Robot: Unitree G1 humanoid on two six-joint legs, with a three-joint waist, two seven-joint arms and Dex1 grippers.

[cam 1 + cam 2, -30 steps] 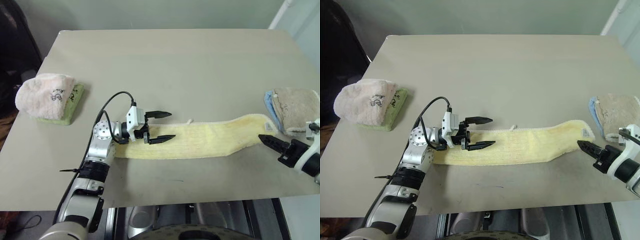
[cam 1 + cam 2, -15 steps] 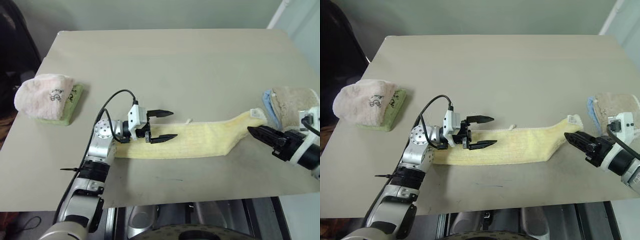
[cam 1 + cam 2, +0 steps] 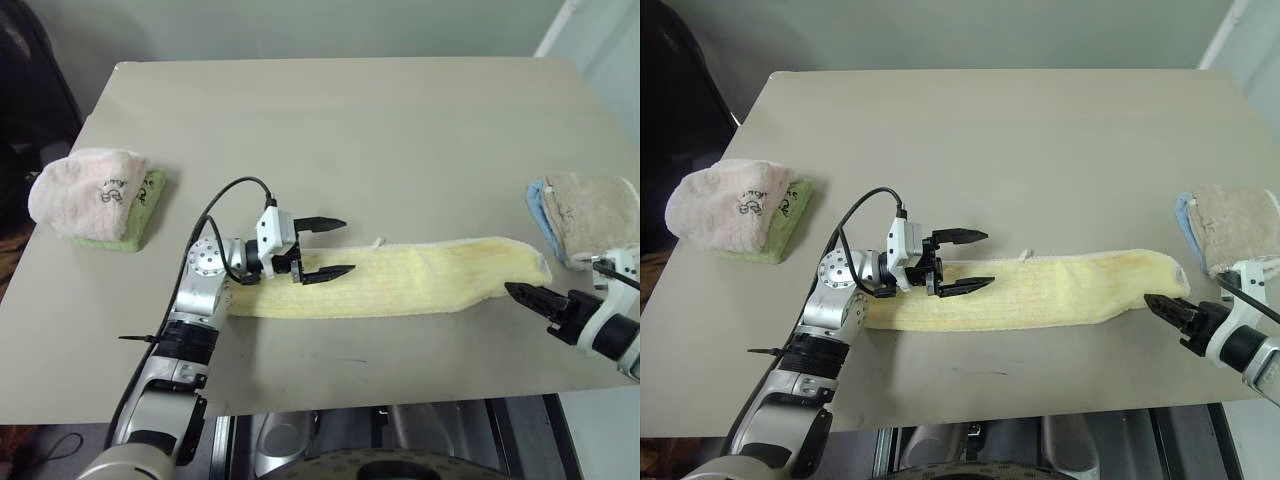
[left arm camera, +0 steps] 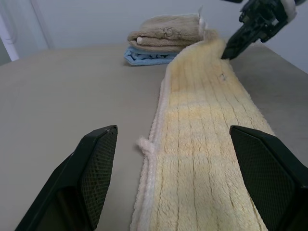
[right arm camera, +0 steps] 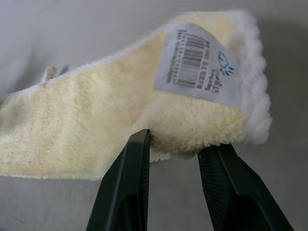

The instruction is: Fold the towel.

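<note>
The towel (image 3: pixel 400 282), pale yellow and fluffy, lies as a long strip across the near part of the table. My left gripper (image 3: pixel 349 246) hovers open over its left end and points along the strip, one finger (image 4: pixel 98 163) on each side of the strip. My right gripper (image 3: pixel 510 290) is at the towel's right end. In the right wrist view its fingers (image 5: pixel 132 183) stand a little apart, tips at the towel's near edge just below the white tag (image 5: pixel 199 65). I cannot tell whether any cloth lies between them.
A pink towel (image 3: pixel 88 190) sits on a green one (image 3: pixel 145 215) at the table's left edge. A beige towel (image 3: pixel 595 215) lies on a blue one (image 3: pixel 537 205) at the right edge, just behind my right gripper. The table's front edge (image 3: pixel 400 395) is close.
My right gripper went from shut to slightly apart. Half a second ago it reached left and the towel's right end bunched leftward. Now it has drawn back and the end is raised and curled at its tips. The left arm kept still.
</note>
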